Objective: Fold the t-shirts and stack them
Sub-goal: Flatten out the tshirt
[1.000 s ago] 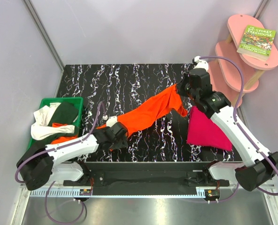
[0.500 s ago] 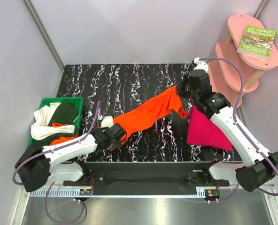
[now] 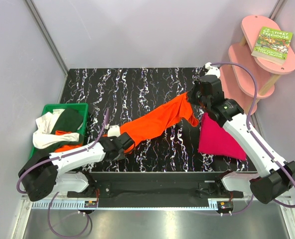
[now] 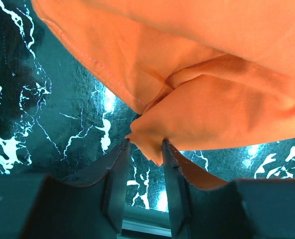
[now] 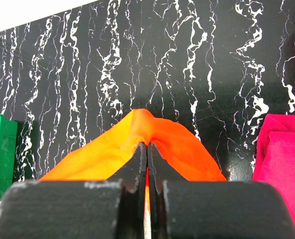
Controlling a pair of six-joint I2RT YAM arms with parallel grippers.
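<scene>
Stretched diagonally across mid-frame: bright orange cloth t-shirt (image 3: 155, 122). Upper-right end pinched in tightly closed right gripper (image 5: 147, 145). Lower-left fold between fingers of narrowly parted left gripper (image 4: 144, 144); firm hold unclear.

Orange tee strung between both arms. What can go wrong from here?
1. Left jaws stand apart with only a small corner of the orange t-shirt between them; so thin a bite may slip under pull.
2. Right jaws are shut on a narrow pinch at the far end; tension might pop it loose.
3. The shirt is bunched and twisted, and its loose flap hangs by the folded pink t-shirt, which it might drag.
</scene>
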